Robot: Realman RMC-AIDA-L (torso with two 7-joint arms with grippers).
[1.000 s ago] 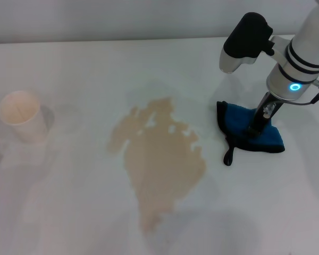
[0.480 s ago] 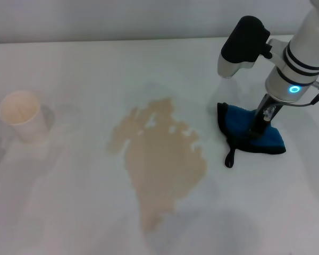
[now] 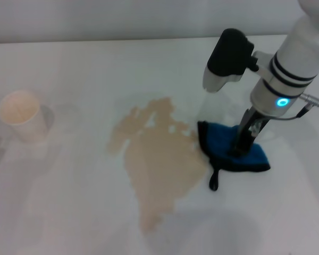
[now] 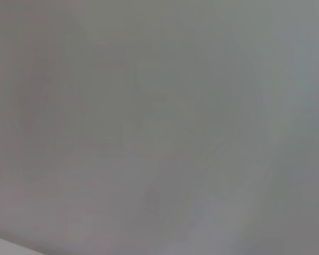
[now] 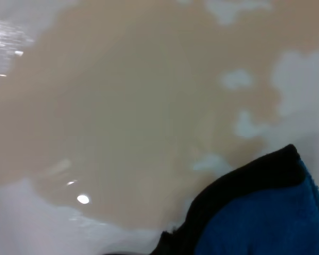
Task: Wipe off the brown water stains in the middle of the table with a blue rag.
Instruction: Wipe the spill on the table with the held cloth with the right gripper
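The brown water stains (image 3: 159,159) spread as a pale tan blotch across the middle of the white table (image 3: 69,207), tapering toward the near edge. The blue rag (image 3: 219,141) with black trim lies bunched on the table, its left edge touching the stain's right edge, its black loop (image 3: 214,180) trailing toward me. My right gripper (image 3: 238,146) comes down from above and is shut on the rag, holding it against the table. The right wrist view shows the stain (image 5: 127,106) close up with the rag's corner (image 5: 266,212) at its border. My left gripper is out of view.
A white paper cup (image 3: 22,116) stands at the far left of the table. The left wrist view shows only a plain grey surface. The table's back edge runs along the top of the head view.
My right gripper has dragged the blue rag leftward and a little toward me, from well right of the stain to its right edge.
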